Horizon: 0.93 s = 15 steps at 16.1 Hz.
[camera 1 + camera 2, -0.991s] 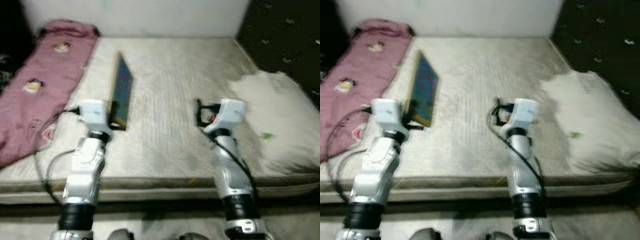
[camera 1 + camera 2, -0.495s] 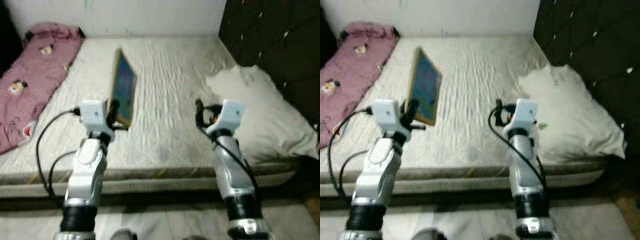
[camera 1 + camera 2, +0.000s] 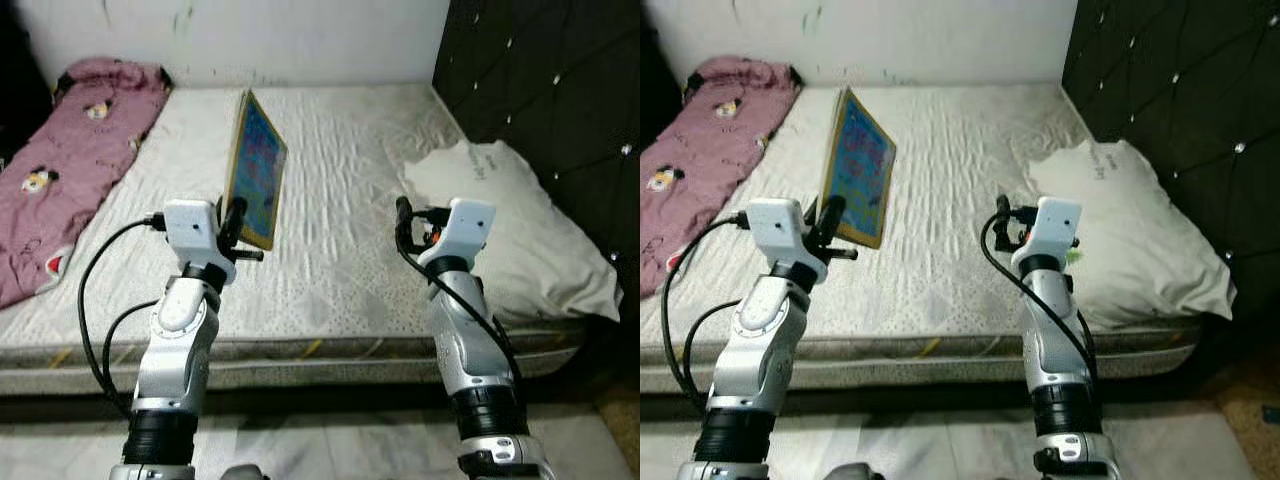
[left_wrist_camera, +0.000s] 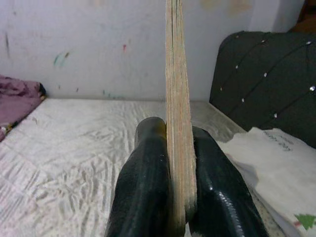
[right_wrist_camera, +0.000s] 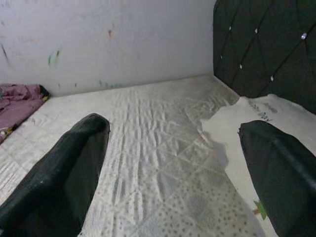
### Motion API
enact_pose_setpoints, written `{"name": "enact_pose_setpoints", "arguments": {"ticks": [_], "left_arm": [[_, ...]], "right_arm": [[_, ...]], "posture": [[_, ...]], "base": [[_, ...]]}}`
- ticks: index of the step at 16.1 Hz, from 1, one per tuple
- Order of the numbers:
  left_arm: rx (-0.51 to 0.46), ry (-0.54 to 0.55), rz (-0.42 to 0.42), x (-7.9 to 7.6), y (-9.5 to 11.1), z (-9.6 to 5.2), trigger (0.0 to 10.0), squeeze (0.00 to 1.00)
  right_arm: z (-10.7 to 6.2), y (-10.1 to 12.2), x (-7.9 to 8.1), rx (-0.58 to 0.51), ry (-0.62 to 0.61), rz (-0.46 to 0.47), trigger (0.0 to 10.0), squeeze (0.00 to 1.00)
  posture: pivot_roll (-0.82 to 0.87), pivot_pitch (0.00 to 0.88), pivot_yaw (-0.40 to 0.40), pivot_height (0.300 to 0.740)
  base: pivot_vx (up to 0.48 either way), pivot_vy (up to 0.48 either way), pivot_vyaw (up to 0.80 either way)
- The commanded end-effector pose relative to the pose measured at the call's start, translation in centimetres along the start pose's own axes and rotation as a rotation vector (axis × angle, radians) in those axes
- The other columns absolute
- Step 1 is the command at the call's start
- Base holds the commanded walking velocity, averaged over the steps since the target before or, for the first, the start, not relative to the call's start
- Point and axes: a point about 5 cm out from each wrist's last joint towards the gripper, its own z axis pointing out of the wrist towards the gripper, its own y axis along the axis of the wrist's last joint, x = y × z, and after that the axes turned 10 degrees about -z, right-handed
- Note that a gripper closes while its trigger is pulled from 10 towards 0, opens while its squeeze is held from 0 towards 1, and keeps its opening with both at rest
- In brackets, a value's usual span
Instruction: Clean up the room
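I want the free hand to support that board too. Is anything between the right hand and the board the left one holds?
Nothing visible. The right hand hovers open over bare mattress; the board, clamped upright in the left hand, stands across open space. The pillow lies on the opposite side.

Even indoor light, sharp pics, soft shadows

Silver jointed arms [image 3: 178, 340] (looping black cables), long black fingers [image 4: 143, 197].

A bare quilted mattress [image 3: 340, 200] is set against a white wall [image 3: 300, 40] marked with small paint smudges. A dark tufted headboard [image 3: 550, 90] is seen beside it, and pale floor [image 3: 330, 445] below.
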Motion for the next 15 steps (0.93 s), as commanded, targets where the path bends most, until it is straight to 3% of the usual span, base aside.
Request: {"name": "enact_pose_setpoints", "arguments": {"ticks": [1,10,15], "left_arm": [[-0.066,-0.019,0.007,-0.15,1.43,0.23,10.0,0.0],[-0.055,-0.008,0.011,-0.09,1.23,0.32,10.0,0.0],[-0.048,0.038,0.009,-0.08,1.01,0.68,10.0,0.0]], "right_arm": [[0.25,0.34,0.33,-0.011,0.012,0.002,10.0,0.0],[0.28,0.42,0.31,-0.017,0.011,0.002,10.0,0.0],[0.38,0.52,0.28,-0.024,0.009,0.006,10.0,0.0]], "posture": [[0.03,0.0,0.029,0.74],[0.03,0.0,0.029,0.74],[0.03,0.0,0.029,0.74]], "base": [[0.382,0.0,0.0],[0.373,0.0,0.0],[0.0,0.0,0.0]]}}
